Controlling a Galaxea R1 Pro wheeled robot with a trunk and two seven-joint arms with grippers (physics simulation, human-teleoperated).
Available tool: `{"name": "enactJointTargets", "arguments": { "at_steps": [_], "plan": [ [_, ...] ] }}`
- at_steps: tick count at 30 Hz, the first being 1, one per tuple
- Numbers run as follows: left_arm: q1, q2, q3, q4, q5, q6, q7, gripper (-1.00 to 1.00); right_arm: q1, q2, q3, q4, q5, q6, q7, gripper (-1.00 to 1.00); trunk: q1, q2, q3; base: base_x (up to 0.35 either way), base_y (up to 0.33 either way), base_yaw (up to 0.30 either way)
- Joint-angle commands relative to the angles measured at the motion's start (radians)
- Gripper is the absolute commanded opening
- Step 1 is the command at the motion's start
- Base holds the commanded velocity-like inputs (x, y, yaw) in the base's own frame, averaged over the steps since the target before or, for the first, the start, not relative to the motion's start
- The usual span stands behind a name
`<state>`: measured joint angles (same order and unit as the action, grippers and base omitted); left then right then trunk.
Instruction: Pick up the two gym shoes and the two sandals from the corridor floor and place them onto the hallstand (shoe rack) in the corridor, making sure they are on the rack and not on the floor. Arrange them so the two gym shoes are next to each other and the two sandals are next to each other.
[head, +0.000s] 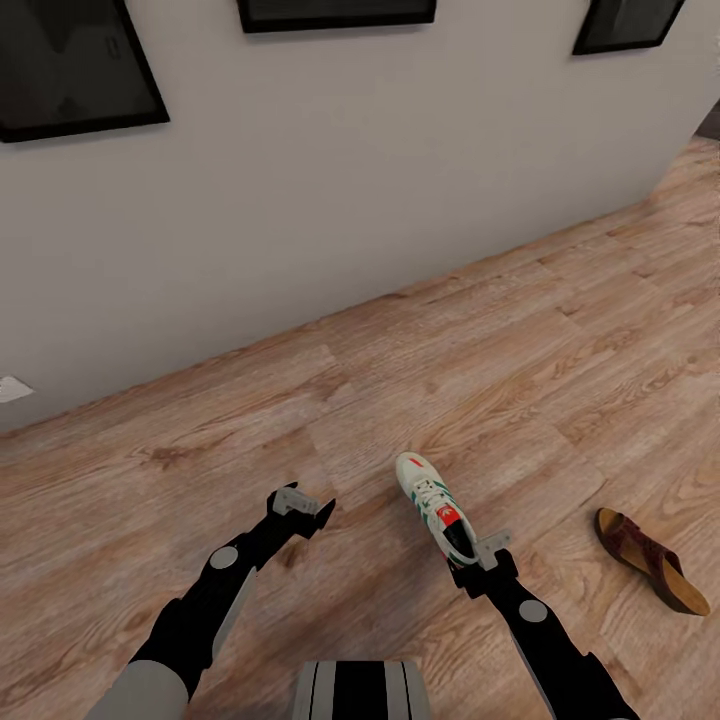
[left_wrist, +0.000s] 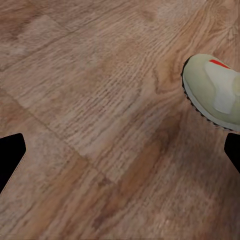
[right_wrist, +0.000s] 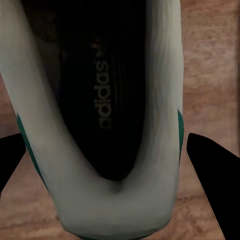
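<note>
An off-white gym shoe (head: 436, 505) with green stripes and a red tongue points away from me, its heel between the fingers of my right gripper (head: 479, 556), which is shut on it. The right wrist view looks into the shoe's dark opening (right_wrist: 102, 100), with a finger on each side of the heel. One dark brown sandal (head: 652, 572) lies flat on the corridor floor (head: 560, 350), to the right of the shoe. My left gripper (head: 305, 506) hangs open over bare planks. In the left wrist view the shoe's toe (left_wrist: 212, 90) shows off to one side. The hallstand is out of view.
A pale wall (head: 330, 200) runs diagonally across the back, with dark picture frames (head: 70, 70) hung on it. Wood plank floor stretches between the wall and my arms and off to the right. My base (head: 360, 690) shows at the bottom.
</note>
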<state>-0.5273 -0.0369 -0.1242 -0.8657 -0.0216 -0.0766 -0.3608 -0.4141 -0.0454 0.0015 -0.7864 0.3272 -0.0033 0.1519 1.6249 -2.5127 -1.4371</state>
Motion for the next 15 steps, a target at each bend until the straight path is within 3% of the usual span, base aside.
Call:
{"name": "enactJointTargets", "arguments": {
  "at_steps": [1, 9, 15],
  "plan": [
    [0.0, 0.0, 0.0, 0.001, -0.003, -0.003, -0.002, 1.0, 0.0, 0.0, 0.0, -0.001, 0.007, 0.0, 0.003, -1.0, -0.001, 0.0, 0.003, 0.0, 0.0, 0.0],
    [0.003, 0.01, 0.004, 0.002, -0.013, 0.004, -0.001, 1.0, 0.001, 0.004, 0.001, -0.002, 0.005, -0.002, 0.002, -1.0, -0.004, 0.002, 0.034, 0.0, 0.0, 0.0],
    [0.051, 0.063, 0.017, 0.004, -0.007, 0.005, 0.007, 1.0, 0.001, 0.005, 0.002, -0.002, 0.003, -0.001, 0.001, -1.0, -0.007, 0.003, 0.058, 0.0, 0.0, 0.0]
  ]
}}
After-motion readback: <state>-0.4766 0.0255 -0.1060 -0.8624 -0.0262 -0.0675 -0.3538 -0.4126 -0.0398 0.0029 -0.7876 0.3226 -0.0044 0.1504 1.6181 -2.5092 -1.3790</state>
